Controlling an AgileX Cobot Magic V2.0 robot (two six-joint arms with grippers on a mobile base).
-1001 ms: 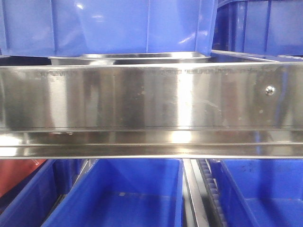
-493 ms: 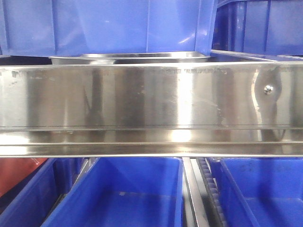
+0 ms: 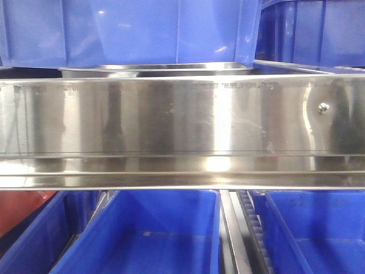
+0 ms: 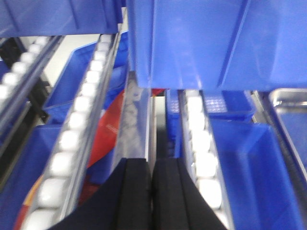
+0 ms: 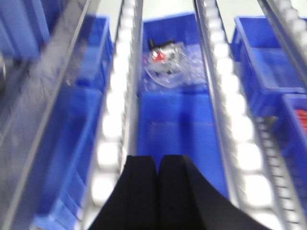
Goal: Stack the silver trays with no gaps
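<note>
**Both jaws closed on nothing; trays sit well off to the side**

The left jaws are pressed together and hold nothing, their matte black fingers (image 4: pixel 136 191) meeting along a thin seam. They hang over a narrow steel channel (image 4: pixel 139 120) that runs between two roller tracks (image 4: pixel 72 139) of white plastic rollers. A red bag (image 4: pixel 108 129) shows under the left track. A ribbed blue plastic bin (image 4: pixel 216 43) fills the top of the view.

At the right edge, well apart from these jaws, lies a tray (image 4: pixel 288 93). It is shiny steel with a rolled rim and a rounded corner, and its floor mirrors the blue around it.

The right jaws are likewise closed and empty, black fingers (image 5: pixel 141 191) touching. They are over a long bin (image 5: pixel 177 124) set between two more roller tracks (image 5: pixel 115 120). A crinkled clear packet (image 5: pixel 165 67) with something red inside lies at the bin's far end. This view is blurred.

In the front view a tray (image 3: pixel 154 69) shows only as a thin bright strip. It is caught between a bin (image 3: pixel 131 31) above and the brushed-steel rail (image 3: pixel 182 120) below. It looks like one tray, but the strip is too thin to tell whether others are nested in it. The rail carries one screw (image 3: pixel 324 107) near its right end. More bins (image 3: pixel 148 240) sit beneath it.
</note>
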